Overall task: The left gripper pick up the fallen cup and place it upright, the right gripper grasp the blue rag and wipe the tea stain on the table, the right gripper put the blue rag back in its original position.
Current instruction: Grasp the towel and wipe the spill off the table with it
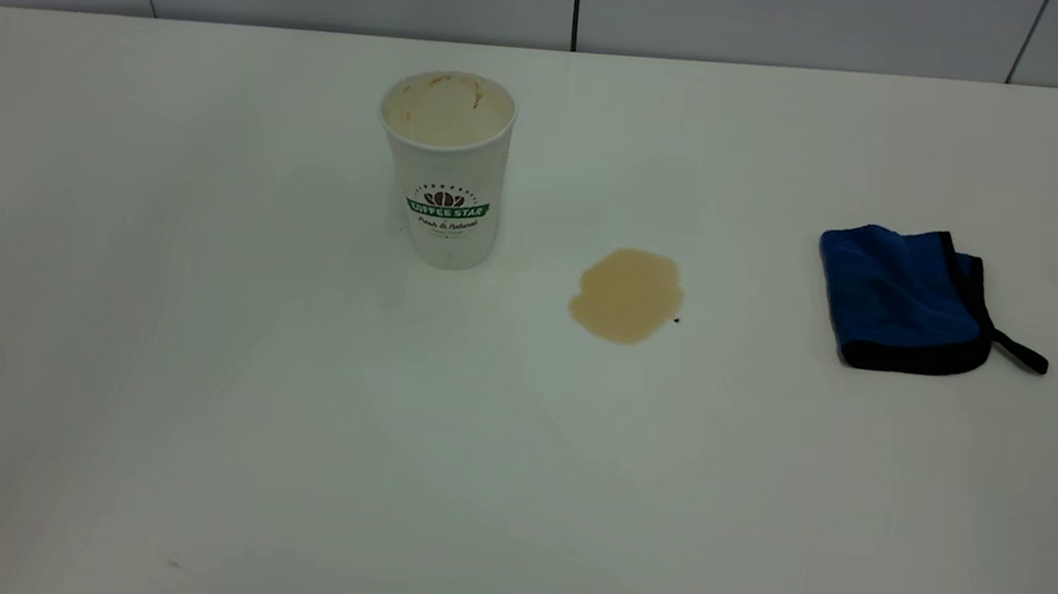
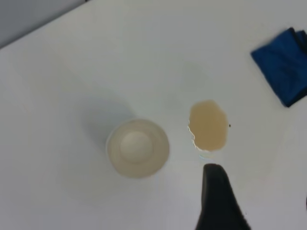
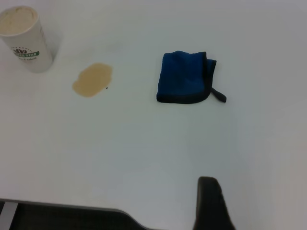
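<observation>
Cup (image 1: 445, 169) upright, paper, cylindrical.

The paper cup (image 1: 445, 169) looks matt, the blue rag (image 1: 900, 299) is nappy cloth, the table (image 1: 189, 400) smooth and faintly glossy.

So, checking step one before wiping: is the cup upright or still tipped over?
Upright. The cup stands on its base on the table, mouth up, beside the tea stain.

- cup (image 1: 445, 172): white, green-and-brown logo band, tan-stained inside
- blue rag (image 1: 902, 299): deep blue, black edging
- tea stain (image 1: 627, 295): light brown
- tabletop (image 1: 187, 419): plain white
</observation>
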You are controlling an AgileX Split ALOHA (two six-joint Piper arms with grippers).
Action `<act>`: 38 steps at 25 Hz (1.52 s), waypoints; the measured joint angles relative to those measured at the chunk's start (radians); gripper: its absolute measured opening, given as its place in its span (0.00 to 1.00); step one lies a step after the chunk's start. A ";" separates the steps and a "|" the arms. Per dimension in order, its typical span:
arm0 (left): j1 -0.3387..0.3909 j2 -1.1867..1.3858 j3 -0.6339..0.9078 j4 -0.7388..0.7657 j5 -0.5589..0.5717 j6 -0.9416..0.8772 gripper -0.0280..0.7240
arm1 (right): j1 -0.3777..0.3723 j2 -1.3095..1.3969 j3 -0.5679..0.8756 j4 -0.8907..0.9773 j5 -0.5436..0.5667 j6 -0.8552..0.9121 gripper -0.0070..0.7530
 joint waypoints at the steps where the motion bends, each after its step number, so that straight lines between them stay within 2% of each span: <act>1: 0.000 -0.037 0.062 0.000 0.000 -0.005 0.66 | 0.000 0.000 0.000 0.000 0.000 0.000 0.70; 9: 0.000 -0.483 0.607 0.013 0.000 -0.020 0.66 | 0.000 0.000 0.000 0.000 0.000 0.000 0.70; 15: 0.000 -0.788 1.055 0.088 0.000 -0.045 0.66 | 0.000 0.000 0.000 0.000 0.000 0.000 0.70; 22: 0.000 -1.094 1.457 0.099 -0.021 -0.049 0.66 | 0.000 0.000 0.000 0.000 0.000 0.000 0.70; 28: 0.000 -1.333 1.649 0.099 -0.060 -0.049 0.66 | 0.000 0.000 0.000 0.000 0.000 0.000 0.70; 38: 0.002 -1.723 1.665 0.099 -0.060 -0.049 0.66 | 0.000 0.000 0.000 0.000 0.000 0.000 0.70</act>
